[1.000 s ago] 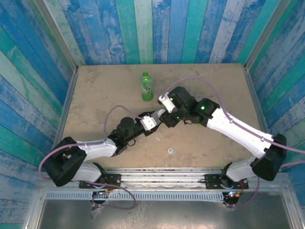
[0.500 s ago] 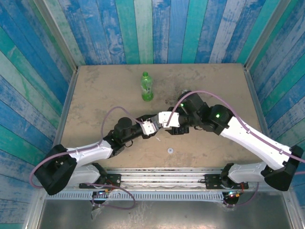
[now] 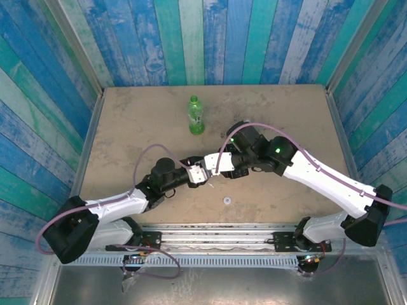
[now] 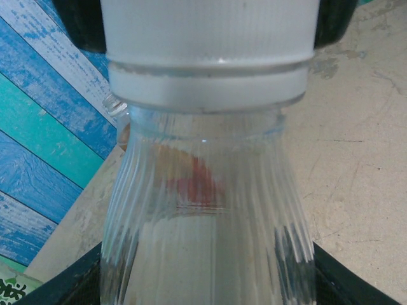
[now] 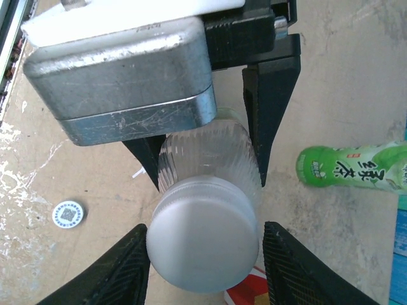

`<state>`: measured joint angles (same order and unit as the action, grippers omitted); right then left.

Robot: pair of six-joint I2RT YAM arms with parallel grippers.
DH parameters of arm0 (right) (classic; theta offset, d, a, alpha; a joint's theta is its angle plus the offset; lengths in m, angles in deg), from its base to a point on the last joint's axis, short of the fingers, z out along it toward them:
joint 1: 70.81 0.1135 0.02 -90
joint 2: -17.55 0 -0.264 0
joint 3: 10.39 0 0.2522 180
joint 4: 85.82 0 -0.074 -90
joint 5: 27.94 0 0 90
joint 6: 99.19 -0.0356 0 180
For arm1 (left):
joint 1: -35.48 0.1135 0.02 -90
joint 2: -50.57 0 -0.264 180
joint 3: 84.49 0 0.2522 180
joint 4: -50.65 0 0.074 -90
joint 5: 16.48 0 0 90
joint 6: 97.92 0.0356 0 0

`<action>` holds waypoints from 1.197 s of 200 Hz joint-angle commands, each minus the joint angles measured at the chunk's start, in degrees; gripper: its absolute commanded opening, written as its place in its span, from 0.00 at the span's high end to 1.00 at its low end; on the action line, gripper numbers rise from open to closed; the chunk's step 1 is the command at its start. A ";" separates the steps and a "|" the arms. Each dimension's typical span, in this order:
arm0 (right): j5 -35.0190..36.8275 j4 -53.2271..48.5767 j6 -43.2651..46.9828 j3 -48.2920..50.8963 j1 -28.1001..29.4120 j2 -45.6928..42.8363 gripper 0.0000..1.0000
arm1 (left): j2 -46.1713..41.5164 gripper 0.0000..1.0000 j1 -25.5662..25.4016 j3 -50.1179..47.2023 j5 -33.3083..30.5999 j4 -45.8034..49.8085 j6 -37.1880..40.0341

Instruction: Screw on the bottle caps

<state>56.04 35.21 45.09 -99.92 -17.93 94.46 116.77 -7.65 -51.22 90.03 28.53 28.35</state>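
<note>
Swinging away from the upright green plastic bottle point(image 3: 196, 117), which looks capped, the right claw point(image 5: 205, 238) has come to meet the left claw point(image 5: 210, 147) on that bottle's near side. Left clamps the clear ribbed plastic bottle point(image 4: 203, 241); right is closed on its round white screw cap point(image 4: 210, 38). I judge it seated, tightening unfinished. One loose white cap point(image 3: 226, 201) waits on the bench point(image 3: 140, 121), nearer still. The left wrist view shows me the cap skirt against the neck ring, too small from overhead.
</note>
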 commanded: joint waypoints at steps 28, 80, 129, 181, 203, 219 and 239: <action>-1.42 -1.53 -1.30 -0.93 0.59 0.30 0.58 | -1.55 0.67 -0.22 -0.58 0.02 -0.78 0.12; -0.08 1.41 -11.67 0.18 0.64 0.59 0.78 | -2.04 0.67 -0.20 -1.30 -1.16 -2.90 -0.75; 8.87 11.71 -40.70 5.64 0.64 -2.08 0.93 | -1.55 0.67 -0.20 -1.55 -2.28 -5.75 -2.06; 5.55 13.24 -71.67 5.61 0.64 -0.74 0.89 | -0.28 0.68 -0.20 -1.20 -3.54 -7.50 -2.87; 8.21 10.91 -67.73 6.15 0.52 -1.79 0.86 | -0.36 0.68 -0.20 -1.37 -3.42 -7.52 -2.88; 7.61 9.59 -61.52 6.65 0.44 -2.76 0.78 | -0.50 0.68 -0.20 -1.63 -3.58 -7.31 -2.96; 5.14 7.76 -50.36 6.46 0.47 -4.37 0.62 | -0.32 0.67 -0.20 -1.86 -3.05 -7.16 -3.31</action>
<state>61.07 44.87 -12.78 -94.17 -16.84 92.34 116.77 -7.39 -52.70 85.90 25.84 24.64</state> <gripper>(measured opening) 0.405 0.601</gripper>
